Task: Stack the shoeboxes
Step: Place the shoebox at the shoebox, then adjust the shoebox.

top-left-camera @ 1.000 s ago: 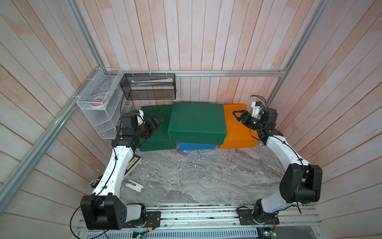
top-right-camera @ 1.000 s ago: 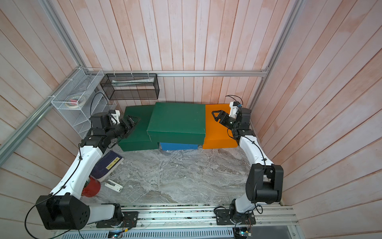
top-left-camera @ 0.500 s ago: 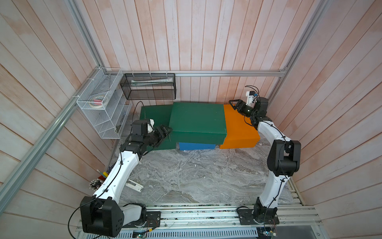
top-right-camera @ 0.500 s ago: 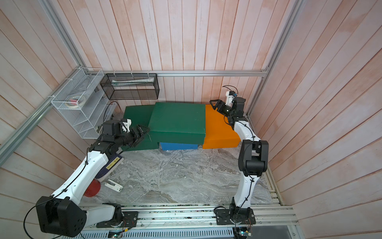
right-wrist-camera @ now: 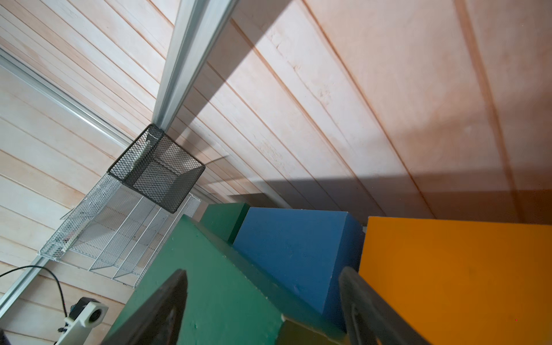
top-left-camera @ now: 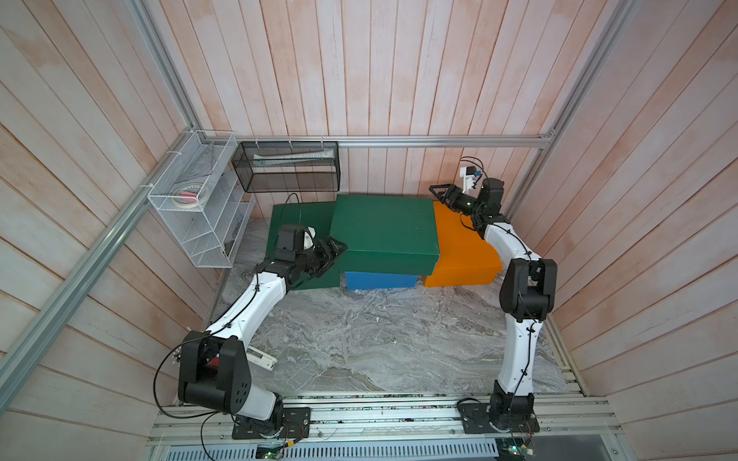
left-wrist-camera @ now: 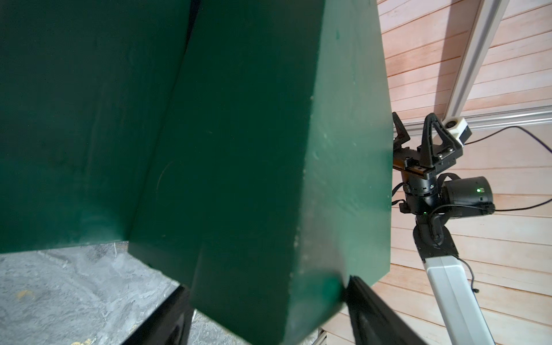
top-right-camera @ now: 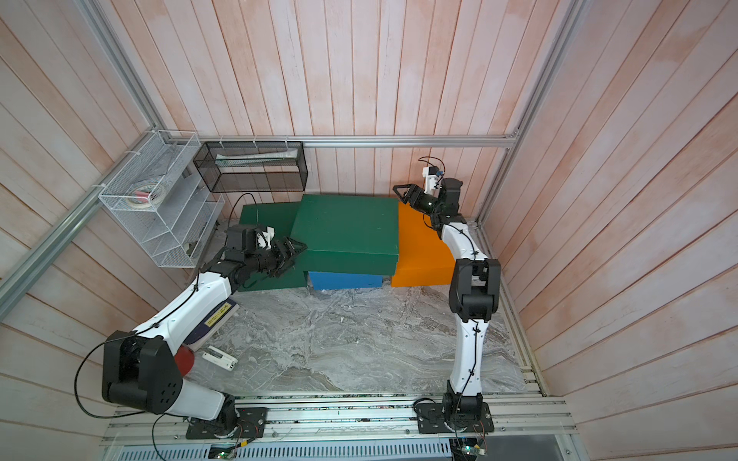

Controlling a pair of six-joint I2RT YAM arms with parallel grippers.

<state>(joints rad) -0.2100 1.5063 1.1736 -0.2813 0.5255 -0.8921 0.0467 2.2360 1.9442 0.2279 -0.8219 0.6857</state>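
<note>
upper green shoebox (top-left-camera: 383, 227) on top at the back of the table, a gripper at each of two opposite corners

in both top views it lies flat on the blue shoebox (top-left-camera: 379, 280), long side along the back wall, lower green shoebox (top-left-camera: 299, 215) and orange shoebox (top-left-camera: 463, 247) flanking; a top view alone shows the book (top-right-camera: 217, 319). left wrist: left gripper (left-wrist-camera: 265, 289) jaws wide round the near corner, pinching or not i cannot tell. right wrist: right gripper (right-wrist-camera: 263, 270) spread open astride the far corner, blue rear end showing.

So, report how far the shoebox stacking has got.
Done: one green box sits on the blue box. In hand: the left gripper and right gripper, both open, straddle its opposite corners. Left: the other green box and the orange box sit unstacked beside it.
</note>
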